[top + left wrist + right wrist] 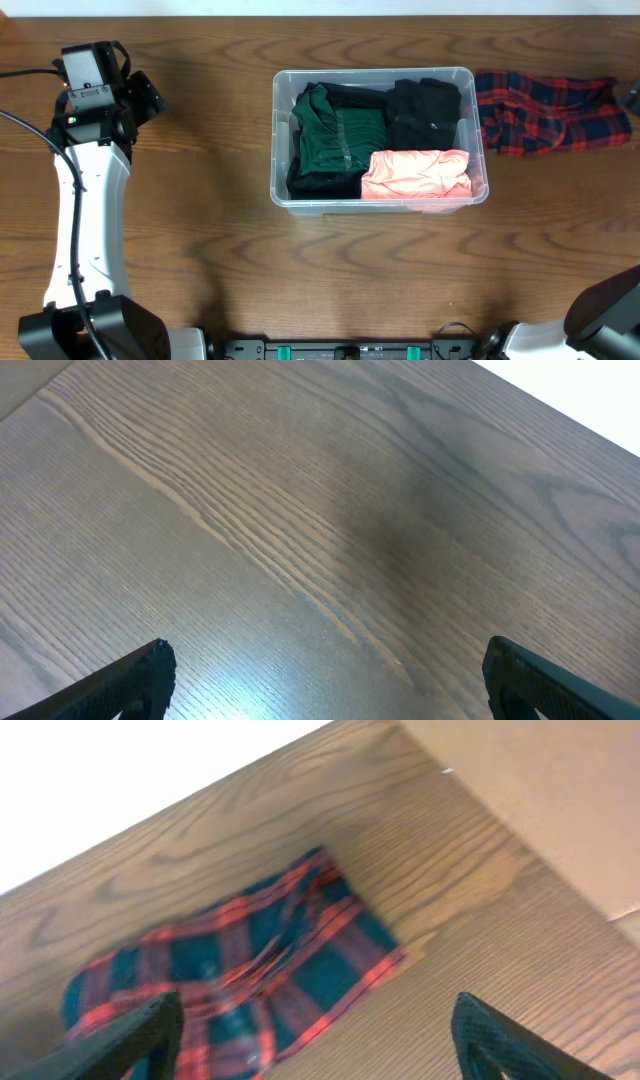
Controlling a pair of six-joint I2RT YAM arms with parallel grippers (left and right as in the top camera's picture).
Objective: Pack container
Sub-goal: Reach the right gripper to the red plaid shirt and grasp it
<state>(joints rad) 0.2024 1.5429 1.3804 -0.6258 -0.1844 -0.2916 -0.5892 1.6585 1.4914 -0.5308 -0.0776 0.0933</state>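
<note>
The clear plastic container (pixel 380 204) stands at the table's middle. It holds a folded green garment (pixel 335 130), a black garment (pixel 425 112) and a pink garment (pixel 415 172). A red and blue plaid garment (pixel 550 112) lies crumpled on the table just right of the container; it also shows in the right wrist view (pixel 240 970). My right gripper (pixel 315 1015) is open and empty above the plaid garment's edge; overhead it only shows at the right edge (pixel 632 95). My left gripper (pixel 325 660) is open and empty over bare wood, far left of the container (pixel 150 97).
The wooden table (pixel 200 260) spans the whole view. My left arm (pixel 85 210) runs along the left side. The right arm's base (pixel 610 310) sits at the bottom right corner. A tan floor (pixel 540 800) lies beyond the table's edge in the right wrist view.
</note>
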